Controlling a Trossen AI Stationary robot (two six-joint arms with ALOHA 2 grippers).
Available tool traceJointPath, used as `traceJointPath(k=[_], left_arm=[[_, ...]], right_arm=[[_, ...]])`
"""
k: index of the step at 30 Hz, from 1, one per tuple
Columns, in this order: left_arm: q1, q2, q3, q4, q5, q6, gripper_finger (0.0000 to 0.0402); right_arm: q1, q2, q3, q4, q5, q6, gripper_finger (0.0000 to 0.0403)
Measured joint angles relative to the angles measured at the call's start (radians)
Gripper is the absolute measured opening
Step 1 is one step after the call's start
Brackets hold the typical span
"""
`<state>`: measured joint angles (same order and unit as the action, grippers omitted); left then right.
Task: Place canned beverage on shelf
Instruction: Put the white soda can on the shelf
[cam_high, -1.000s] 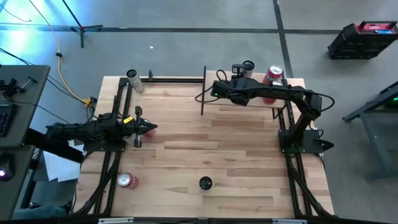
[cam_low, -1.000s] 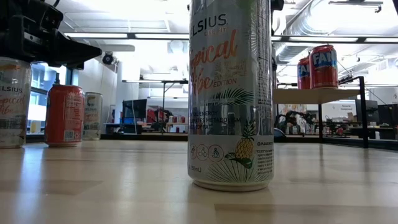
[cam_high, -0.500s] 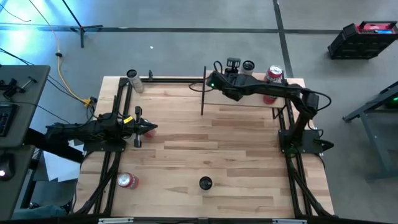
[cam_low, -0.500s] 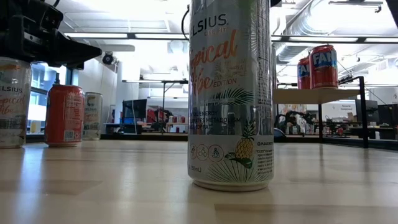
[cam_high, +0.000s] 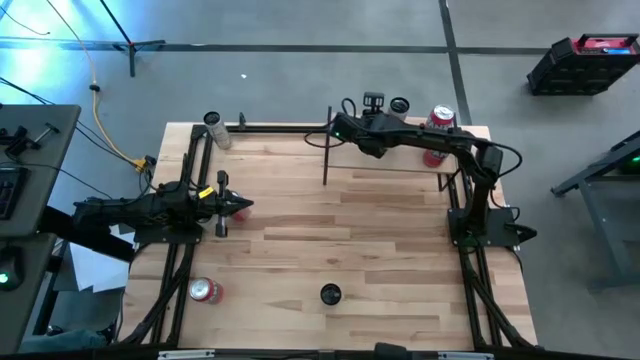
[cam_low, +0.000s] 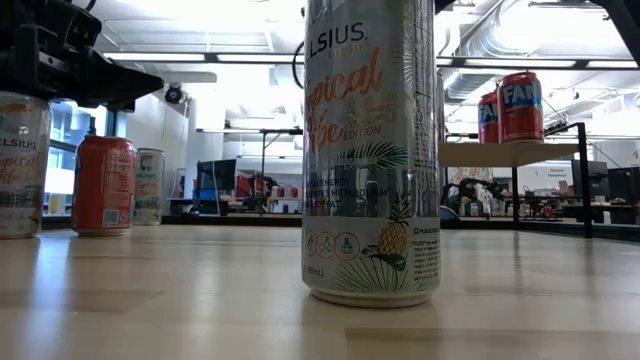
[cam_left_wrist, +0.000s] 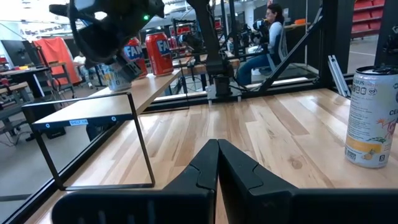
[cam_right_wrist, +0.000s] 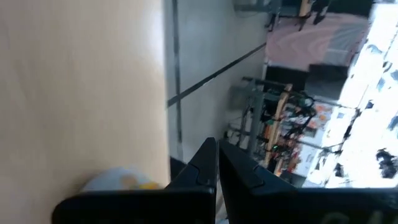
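My right fingers (cam_high: 338, 128): pressed together, empty, above the shelf (cam_high: 395, 168) edge.
My left fingers (cam_high: 243, 207): together, well above the bench (cam_high: 330, 245).
Shelf: two red cans (cam_high: 438, 122).

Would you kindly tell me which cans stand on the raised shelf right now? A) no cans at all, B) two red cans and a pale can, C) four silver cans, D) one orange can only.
B: in the left wrist view two red cans and a pale can stand together on the shelf, and the high view shows the right tool hovering over that shelf's other end.
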<state>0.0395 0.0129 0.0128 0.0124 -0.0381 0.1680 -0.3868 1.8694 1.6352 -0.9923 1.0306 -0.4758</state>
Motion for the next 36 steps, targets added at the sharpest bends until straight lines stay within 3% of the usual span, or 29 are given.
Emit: traceJointPath(k=[12,19,28,36], left_arm=[[0.0,0.0,0.0,0.0,0.0,0.0,0.0003],[0.0,0.0,0.0,0.0,0.0,0.0,0.0003],[0.0,0.0,0.0,0.0,0.0,0.0,0.0003],[0.0,0.0,0.0,0.0,0.0,0.0,0.0003]], right_arm=[[-0.002,-0.056,0.0,-0.155,-0.079,0.163,0.0],[0.001,-0.074,0.0,-0.208,-0.087,0.16,0.0],[-0.007,-0.074,0.0,-0.166,-0.091,0.032,0.0],[-0.001,-0.074,0.0,-0.295,-0.102,0.104,0.0]])
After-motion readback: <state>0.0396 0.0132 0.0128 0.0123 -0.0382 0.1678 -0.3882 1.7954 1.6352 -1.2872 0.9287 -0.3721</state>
